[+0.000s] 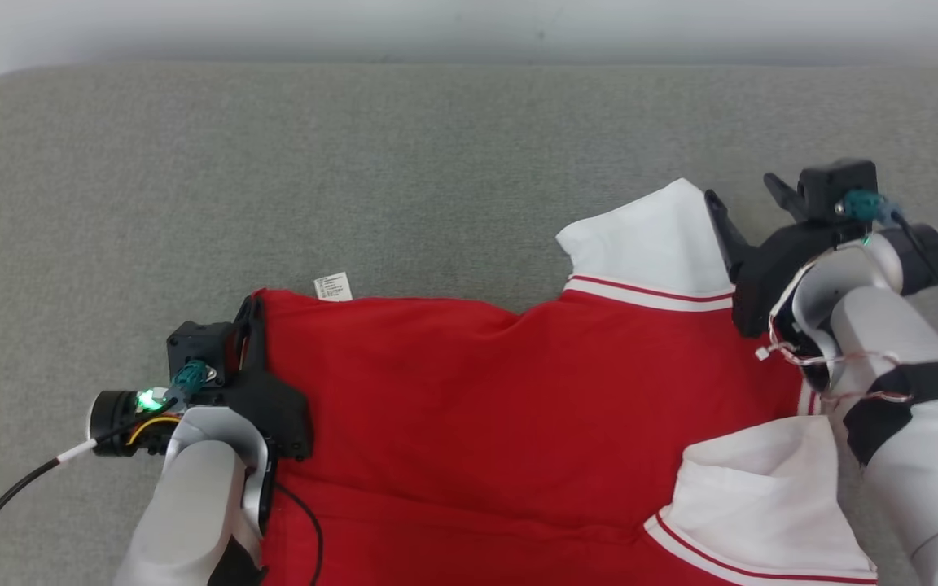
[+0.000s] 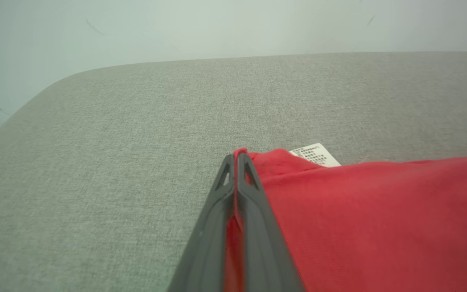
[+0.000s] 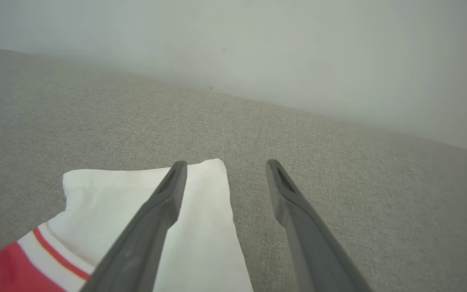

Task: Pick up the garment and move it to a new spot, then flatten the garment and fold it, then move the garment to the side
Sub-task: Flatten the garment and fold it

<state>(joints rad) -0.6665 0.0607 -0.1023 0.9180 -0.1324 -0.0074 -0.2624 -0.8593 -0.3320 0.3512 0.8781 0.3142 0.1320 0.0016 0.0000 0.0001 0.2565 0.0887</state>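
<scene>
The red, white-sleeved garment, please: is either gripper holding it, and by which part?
The left gripper pinches the garment by its corner beside the white label; the right gripper is open.

garment (image 1: 518, 391) on surface (image 1: 355, 163) (near side), label (image 1: 332, 286) behind

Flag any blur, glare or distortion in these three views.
Head view: even light, no glare, garment sharp. Left wrist view: wide-angle curve on the grey surface's far edge; left gripper soft near the lens. Right wrist view: hazy, pale; right gripper slightly blurred, white sleeve low in contrast.
</scene>
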